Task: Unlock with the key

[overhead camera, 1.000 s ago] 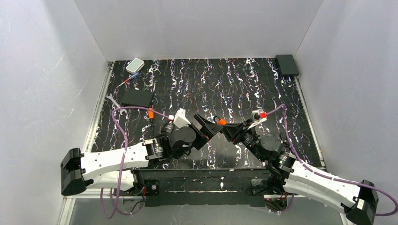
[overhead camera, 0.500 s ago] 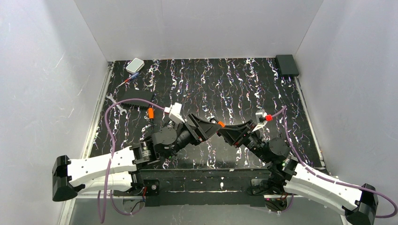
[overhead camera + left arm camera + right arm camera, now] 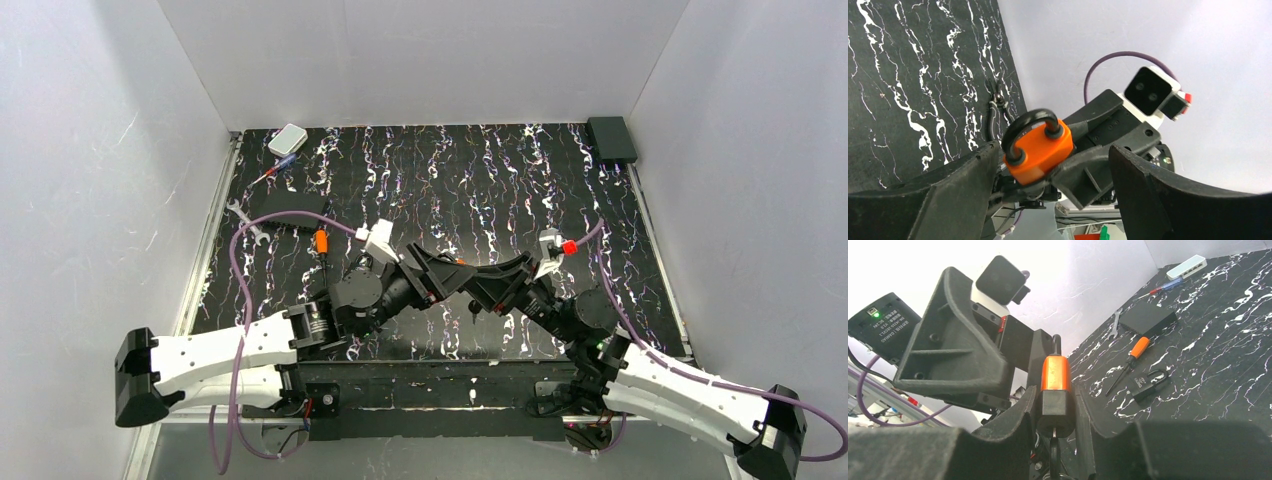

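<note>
My right gripper [image 3: 1054, 391] is shut on an orange padlock [image 3: 1055, 372] with a black base and black shackle, held in the air. The tiny key [image 3: 1054, 452] hangs from the base, its thin blade in the keyhole. In the left wrist view the orange padlock [image 3: 1040, 147] sits between the jaws of my open left gripper [image 3: 1053, 150], which stand wide on either side of it. In the top view both grippers meet at mid-table, left [image 3: 452, 272] and right [image 3: 472, 285], with the key [image 3: 470, 308] dangling below. A dark padlock [image 3: 1146, 384] lies on the table.
An orange-handled screwdriver [image 3: 321, 242] lies left of the arms. Further back left are a flat black box [image 3: 290, 207], a wrench [image 3: 243, 217], a small red-and-blue screwdriver [image 3: 272, 172] and a white box [image 3: 287, 139]. A black box [image 3: 611, 139] sits in the back right corner.
My left arm has risen and turned, bringing its open jaws around the orange padlock. My right gripper has shifted slightly left and higher, still holding the padlock.
</note>
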Controlling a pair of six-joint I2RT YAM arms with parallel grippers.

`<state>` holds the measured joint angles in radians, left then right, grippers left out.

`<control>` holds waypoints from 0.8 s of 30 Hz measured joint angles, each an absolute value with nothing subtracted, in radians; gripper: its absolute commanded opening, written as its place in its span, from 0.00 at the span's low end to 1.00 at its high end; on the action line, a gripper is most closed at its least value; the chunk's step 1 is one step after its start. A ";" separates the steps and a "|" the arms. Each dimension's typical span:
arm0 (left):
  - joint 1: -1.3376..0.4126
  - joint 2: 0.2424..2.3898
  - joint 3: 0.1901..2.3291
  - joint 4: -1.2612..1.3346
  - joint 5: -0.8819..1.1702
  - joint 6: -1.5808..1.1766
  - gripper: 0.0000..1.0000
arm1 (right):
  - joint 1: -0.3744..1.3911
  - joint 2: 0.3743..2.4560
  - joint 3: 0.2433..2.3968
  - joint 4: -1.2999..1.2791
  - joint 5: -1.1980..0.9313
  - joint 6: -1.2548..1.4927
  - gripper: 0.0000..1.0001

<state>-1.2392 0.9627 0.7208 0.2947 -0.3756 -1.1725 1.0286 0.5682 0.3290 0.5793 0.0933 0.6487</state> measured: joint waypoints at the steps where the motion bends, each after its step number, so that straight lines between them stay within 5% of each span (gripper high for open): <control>1: -1.239 0.980 0.729 0.295 -0.379 -1.179 0.76 | 1.029 0.577 0.333 0.579 0.089 0.645 0.01; 14: -1.239 1.070 0.787 0.308 -0.437 -1.247 0.48 | 1.029 0.595 0.384 0.545 0.071 0.539 0.01; 24: -1.240 1.064 0.784 0.302 -0.470 -1.267 0.59 | 1.029 0.576 0.397 0.481 0.081 0.484 0.01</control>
